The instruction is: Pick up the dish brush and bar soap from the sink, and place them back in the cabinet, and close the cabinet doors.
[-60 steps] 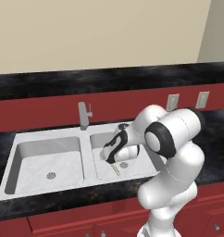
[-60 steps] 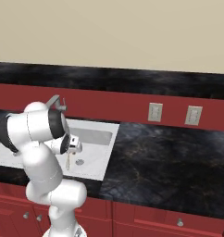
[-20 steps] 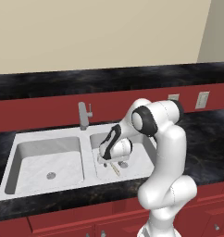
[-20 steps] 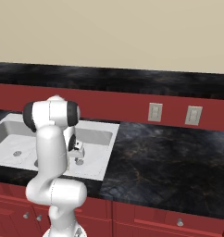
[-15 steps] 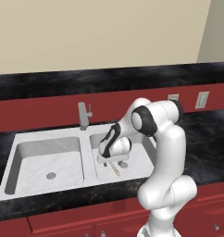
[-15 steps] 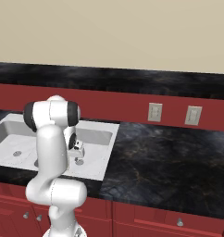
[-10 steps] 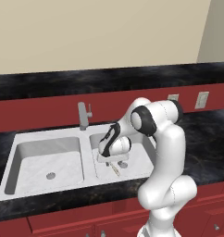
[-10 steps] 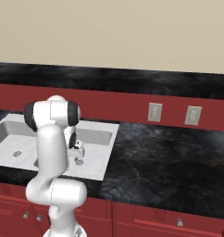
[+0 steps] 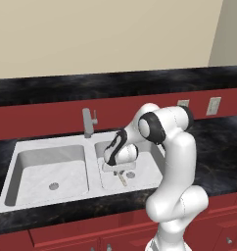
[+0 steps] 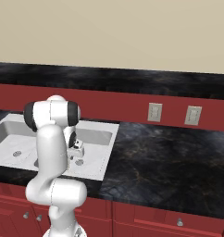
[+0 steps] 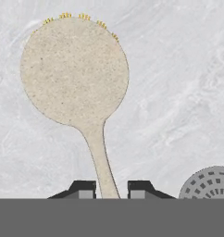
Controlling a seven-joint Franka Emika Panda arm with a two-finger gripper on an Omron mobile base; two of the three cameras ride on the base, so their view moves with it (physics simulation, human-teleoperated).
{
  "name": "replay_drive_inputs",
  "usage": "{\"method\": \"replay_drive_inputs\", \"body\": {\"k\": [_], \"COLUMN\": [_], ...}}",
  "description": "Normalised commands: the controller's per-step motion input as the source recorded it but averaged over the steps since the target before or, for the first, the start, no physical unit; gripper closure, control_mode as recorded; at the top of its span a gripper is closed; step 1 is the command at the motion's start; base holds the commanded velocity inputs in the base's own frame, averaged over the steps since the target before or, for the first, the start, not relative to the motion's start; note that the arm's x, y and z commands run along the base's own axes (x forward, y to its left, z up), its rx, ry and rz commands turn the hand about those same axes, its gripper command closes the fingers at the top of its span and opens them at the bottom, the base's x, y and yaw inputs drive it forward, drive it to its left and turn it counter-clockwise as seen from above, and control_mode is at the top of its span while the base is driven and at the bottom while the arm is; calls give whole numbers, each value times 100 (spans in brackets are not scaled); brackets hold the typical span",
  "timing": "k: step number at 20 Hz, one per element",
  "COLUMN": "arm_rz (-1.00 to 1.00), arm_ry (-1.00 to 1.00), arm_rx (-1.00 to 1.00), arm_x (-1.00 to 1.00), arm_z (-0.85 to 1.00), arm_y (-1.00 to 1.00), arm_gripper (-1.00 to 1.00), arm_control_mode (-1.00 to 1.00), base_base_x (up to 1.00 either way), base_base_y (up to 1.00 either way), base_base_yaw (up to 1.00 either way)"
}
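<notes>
- The white arm reaches down into the right-hand basin of the white marble-look double-basin sink [image 9: 22,166], with the end effector [image 9: 119,170] low over the basin floor.
- In the hand view, the end effector [image 11: 107,189] has its two dark fingertips [image 11: 84,188] on either side of the handle of the pale-yellow dish brush with a round, sandy-looking head [image 11: 74,71]; the jaws are still open around the handle, with a gap on each side.
- The brush lies flat on the marble basin floor, its head at about 11 o'clock from the fingertips and its thin handle running down to 6 o'clock between them; small yellow bristles show along the far rim of the head.
- A round grey slotted drain [image 11: 211,183] sits at about 4 o'clock from the brush head, near the handle end but apart from it.
- From the left base view, the brush [image 9: 123,179] appears as a short pale stick just beneath the end effector, beside the drain [image 9: 130,174].
- A grey upright faucet [image 9: 88,121] stands behind the divider between the basins, at roughly 11 o'clock from the end effector.
- The black speckled stone worktop [image 10: 169,157] surrounds the sink.
</notes>
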Motion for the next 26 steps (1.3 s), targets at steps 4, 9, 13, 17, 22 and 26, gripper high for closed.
{"method": "replay_drive_inputs", "body": {"k": [4,9,13,17,22,26], "arm_rz": [0,0,0,0,0,0], "arm_ry": [0,-1,-3,0,0,0], "arm_rx": [0,0,0,0,0,0], "arm_x": [0,-2,-6,0,-6,-9], "arm_z": [0,7,25,33,30,29], "arm_y": [0,0,0,-4,-8,-10], "arm_gripper": [100,100,100,100,100,100], "arm_control_mode": [-100,-100,-100,-100,-100,-100], "base_base_x": [0,0,0,0,0,0], "base_base_y": [0,0,0,0,0,0], "base_base_yaw": [0,0,0,0,0,0]}}
